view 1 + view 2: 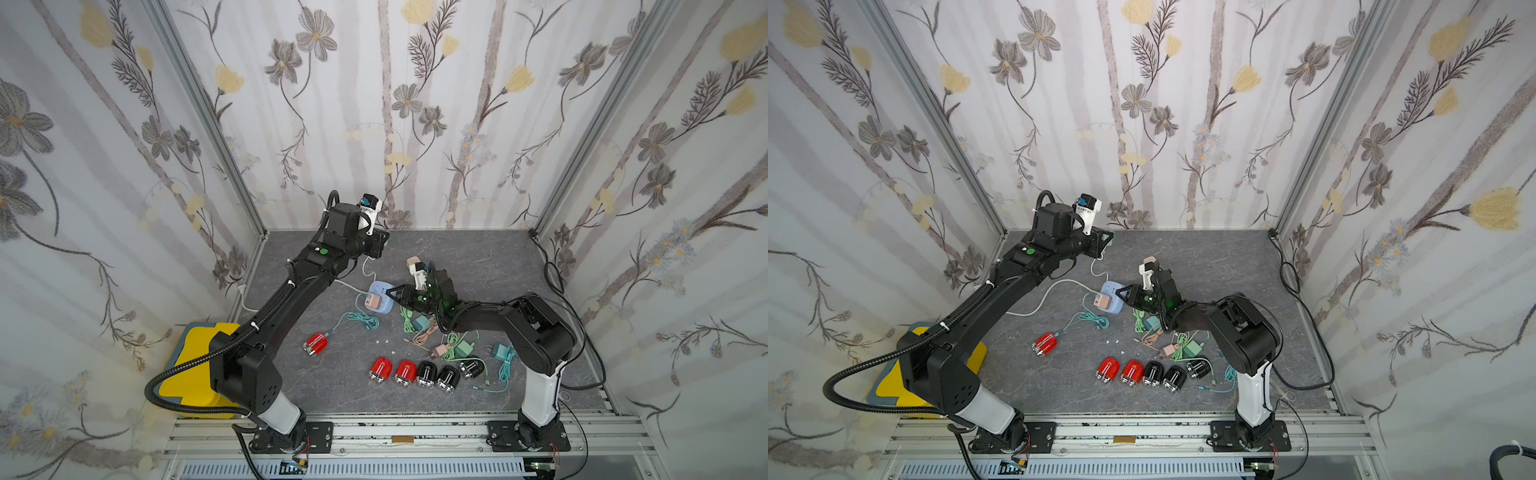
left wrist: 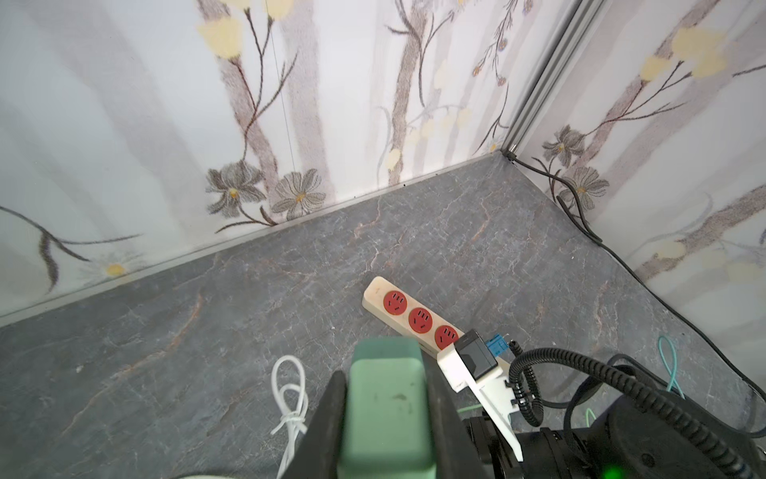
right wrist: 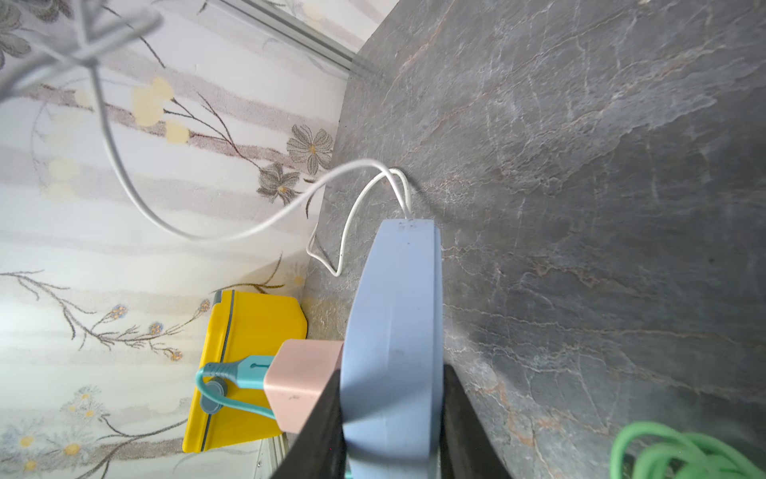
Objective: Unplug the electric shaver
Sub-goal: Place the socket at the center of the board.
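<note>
Left gripper (image 2: 387, 381) is clamped on a pale green plastic charger block (image 2: 383, 419), near the back wall. Red barrel-shaped electric shaver (image 1: 316, 344) lies on the grey marble-look tabletop (image 1: 478, 257). Its teal cable (image 1: 353, 318) runs to a pink square adapter (image 3: 302, 381) seated in a light blue rounded socket block (image 3: 393, 311). Right gripper (image 3: 391, 394) clamps that block. Shaver print is too small to read.

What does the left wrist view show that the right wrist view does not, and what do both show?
Only left wrist: the left hand closed on a green charger, and a beige strip with three red sockets. Only right wrist: the right hand closed on the blue socket block, a pink charger plugged into it, a yellow box. Both: the grey table and flowered wall.
</note>
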